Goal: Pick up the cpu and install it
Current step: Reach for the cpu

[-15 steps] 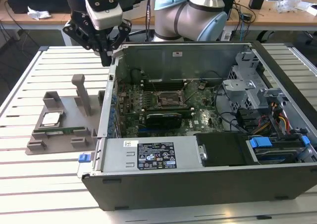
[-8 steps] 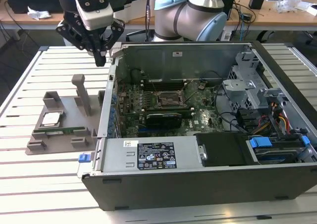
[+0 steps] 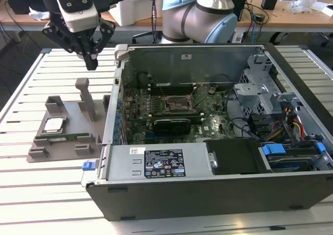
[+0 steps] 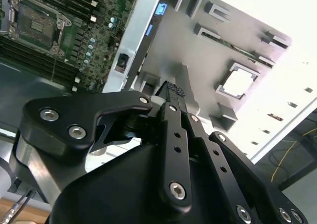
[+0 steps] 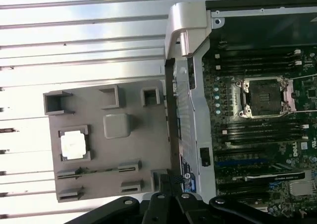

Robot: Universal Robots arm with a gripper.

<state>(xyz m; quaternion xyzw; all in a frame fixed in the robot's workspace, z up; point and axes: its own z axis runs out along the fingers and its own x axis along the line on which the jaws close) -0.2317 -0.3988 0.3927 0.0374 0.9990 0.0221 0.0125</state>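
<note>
The gripper (image 3: pixel 91 63) hangs empty, pinched closed; dropping like that, it would come down clear of the cpu (image 3: pixel 54 124) near the tray's (image 3: pixel 36 153) outer edge.

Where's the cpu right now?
The cpu lies in a square pocket of the grey tray, on the exterior view's left, outside the computer case.

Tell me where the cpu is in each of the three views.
Exterior view: the cpu lies in the grey tray, at the exterior view's left of the case.
Second wrist view: cpu in the tray's square pocket, across the case's side from the socket.
First wrist view: cpu, same pocket.
Shared landmark: the empty socket.
</note>
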